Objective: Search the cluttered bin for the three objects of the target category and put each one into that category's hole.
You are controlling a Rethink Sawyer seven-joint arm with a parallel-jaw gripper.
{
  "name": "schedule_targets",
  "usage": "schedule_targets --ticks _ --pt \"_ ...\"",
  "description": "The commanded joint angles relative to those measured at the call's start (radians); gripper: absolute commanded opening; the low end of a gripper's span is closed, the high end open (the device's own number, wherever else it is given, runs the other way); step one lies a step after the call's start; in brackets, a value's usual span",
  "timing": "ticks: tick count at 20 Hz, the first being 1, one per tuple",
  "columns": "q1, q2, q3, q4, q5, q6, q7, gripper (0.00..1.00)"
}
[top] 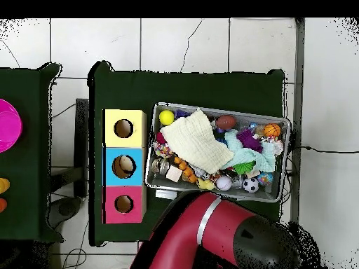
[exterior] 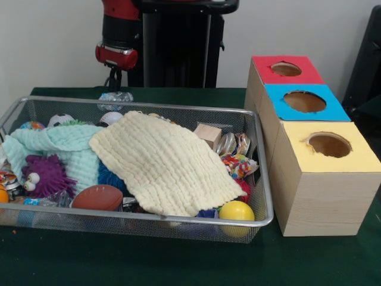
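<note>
- While the arm (exterior: 121, 36) hangs behind the far rim of the bin (exterior: 178, 109), the gripper (exterior: 114, 79) shows only as a dark tip below the red wrist; whether the jaws are open or closed, or hold anything, cannot be told.
- Just below the jaws and toward the camera, the silver mesh bin rests on the green table (exterior: 178, 262), packed with clutter.
- Directly under the jaws, a crumpled clear plastic bottle sits at the bin's far rim.
- Further forward of the jaws, a cream cloth (exterior: 164, 164) is draped over the middle of the pile, overlapping a mint cloth (exterior: 62, 146) beside it.
- Near the bin's front wall, well apart from the jaws, lie a purple fuzzy toy with googly eyes (exterior: 44, 176), a brown toy football (exterior: 98, 197) and a yellow ball (exterior: 236, 211).
- A wooden block (exterior: 208, 134) pokes out beyond the cream cloth's far edge.
- Beside the bin, well away from the jaws, three wooden boxes stand in a row, topped red (exterior: 286, 70), blue (exterior: 305, 102) and yellow (exterior: 328, 145), each with a round hole.
- Seen from overhead, the red arm (top: 210, 238) reaches toward the bin (top: 277, 199) from the base side.
</note>
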Motion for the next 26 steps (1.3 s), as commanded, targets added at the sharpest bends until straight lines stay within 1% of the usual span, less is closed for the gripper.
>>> schedule_targets --ticks 1,3,5,7,8,9,12,16,17,19,22,23,25,26 --pt "-0.001 0.045 0.159 -0.219 0.145 -0.04 0.002 0.0" --pt "0.009 0.029 0.168 -0.23 0.124 0.029 0.021 0.0" --pt "0.012 -0.004 0.191 -0.241 0.076 0.154 0.057 0.0" --pt "0.024 -0.019 0.196 -0.245 0.06 0.221 0.056 0.0" --pt "0.03 -0.019 0.194 -0.247 0.058 0.23 0.05 0.0" --pt "0.029 -0.02 0.197 -0.245 0.057 0.23 0.047 1.0" --pt "0.026 -0.022 0.203 -0.243 0.05 0.237 0.05 1.0" --pt "0.049 -0.021 0.19 -0.231 0.073 0.252 0.035 1.0" --pt "0.054 -0.031 0.193 -0.224 0.072 0.279 0.039 1.0" --pt "0.048 -0.071 0.217 -0.209 0.036 0.363 0.054 1.0" --pt "0.02 -0.167 0.27 -0.159 -0.025 0.502 0.064 1.0" --pt "0.002 -0.206 0.298 -0.14 -0.044 0.561 0.058 1.0" --pt "-0.027 -0.262 0.344 -0.113 -0.061 0.642 0.04 1.0" --pt "-0.035 -0.275 0.357 -0.108 -0.059 0.665 0.032 1.0"
